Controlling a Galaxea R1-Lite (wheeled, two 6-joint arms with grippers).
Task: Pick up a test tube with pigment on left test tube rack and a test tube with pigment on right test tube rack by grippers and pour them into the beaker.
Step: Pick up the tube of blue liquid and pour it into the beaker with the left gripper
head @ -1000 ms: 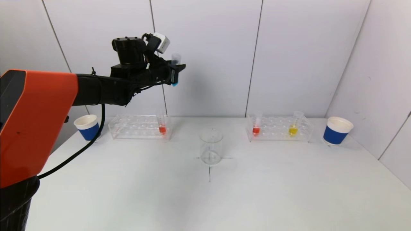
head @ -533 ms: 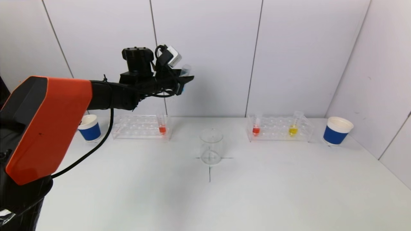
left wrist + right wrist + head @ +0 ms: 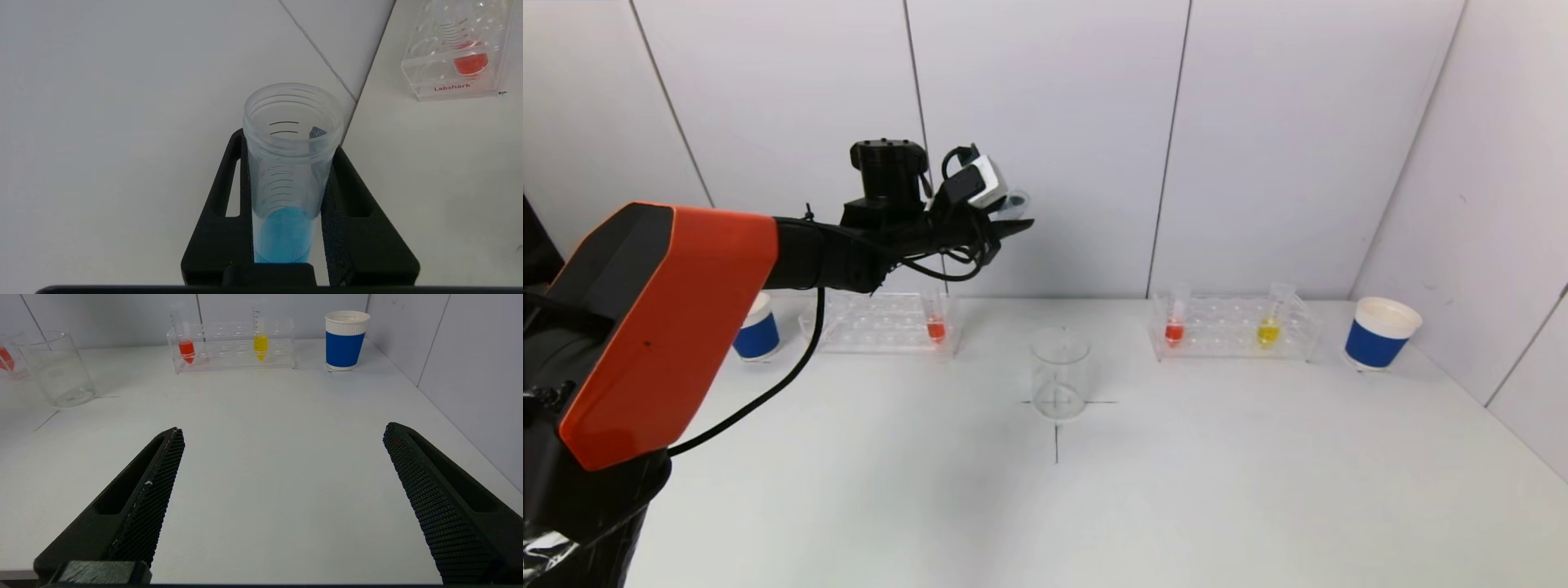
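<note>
My left gripper [image 3: 1013,222] [image 3: 288,143] is shut on a clear test tube with blue pigment [image 3: 286,196], held high above the table, left of and above the empty glass beaker [image 3: 1059,372]. The tube's open mouth [image 3: 1015,198] tilts toward the beaker side. The left rack [image 3: 878,322] holds a tube with red pigment [image 3: 935,329]. The right rack [image 3: 1232,328] holds a red tube [image 3: 1174,331] and a yellow tube [image 3: 1267,332]. My right gripper [image 3: 282,435] is open and empty, well above the table's front right, out of the head view.
A blue and white paper cup [image 3: 756,331] stands left of the left rack, partly behind my arm. Another paper cup [image 3: 1380,332] stands right of the right rack. White wall panels close the back and right side. A black cross marks the table under the beaker.
My left gripper has moved right and lower, toward the beaker, with the blue tube. The tube has tilted from upright toward lying over.
</note>
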